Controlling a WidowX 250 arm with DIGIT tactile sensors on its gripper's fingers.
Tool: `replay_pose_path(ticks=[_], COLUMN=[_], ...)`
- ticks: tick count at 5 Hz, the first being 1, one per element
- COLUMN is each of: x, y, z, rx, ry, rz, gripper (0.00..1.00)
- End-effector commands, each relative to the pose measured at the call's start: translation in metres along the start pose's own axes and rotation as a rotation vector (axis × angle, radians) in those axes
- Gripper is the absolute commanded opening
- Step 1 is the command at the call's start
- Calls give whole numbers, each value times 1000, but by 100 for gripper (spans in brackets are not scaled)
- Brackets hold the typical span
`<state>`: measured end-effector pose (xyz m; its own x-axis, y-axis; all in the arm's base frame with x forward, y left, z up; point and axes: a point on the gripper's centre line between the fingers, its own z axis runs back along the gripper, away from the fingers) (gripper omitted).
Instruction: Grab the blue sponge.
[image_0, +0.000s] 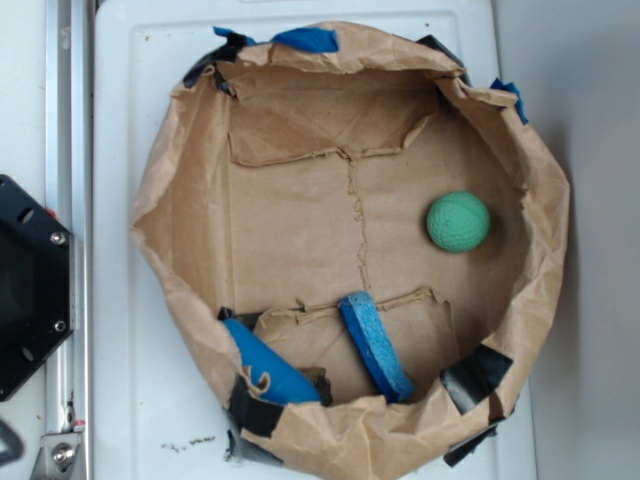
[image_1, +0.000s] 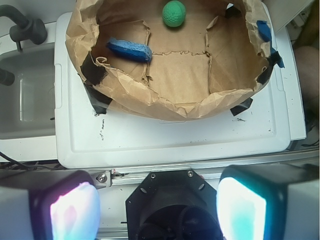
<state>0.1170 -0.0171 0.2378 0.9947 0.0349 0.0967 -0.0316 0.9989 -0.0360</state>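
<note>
Gripper (image_1: 157, 210) empty, pads spread wide, well back from the brown paper basket (image_1: 165, 107). Ahead and to the left in the wrist view: blue sponge (image_1: 129, 49) on the basket floor, long axis nearly crosswise to the approach. Farther ahead, right of the sponge: green ball (image_1: 174, 13).

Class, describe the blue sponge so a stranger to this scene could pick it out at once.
Look inside the brown paper tub on the white surface. The blue sponge lies on the tub's floor, away from the green ball. It is thin, curved and rough, unlike the smooth glossy blue piece beside it.
</note>
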Motion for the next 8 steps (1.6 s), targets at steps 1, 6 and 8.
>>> replay_pose_path(ticks=[1, 6, 8], x=[0, 73, 105], y=[0, -6, 8], z=[0, -38, -49], rx=[0, 37, -45], ry=[0, 27, 94], rz=[0, -206, -589], gripper=[100, 100, 100])
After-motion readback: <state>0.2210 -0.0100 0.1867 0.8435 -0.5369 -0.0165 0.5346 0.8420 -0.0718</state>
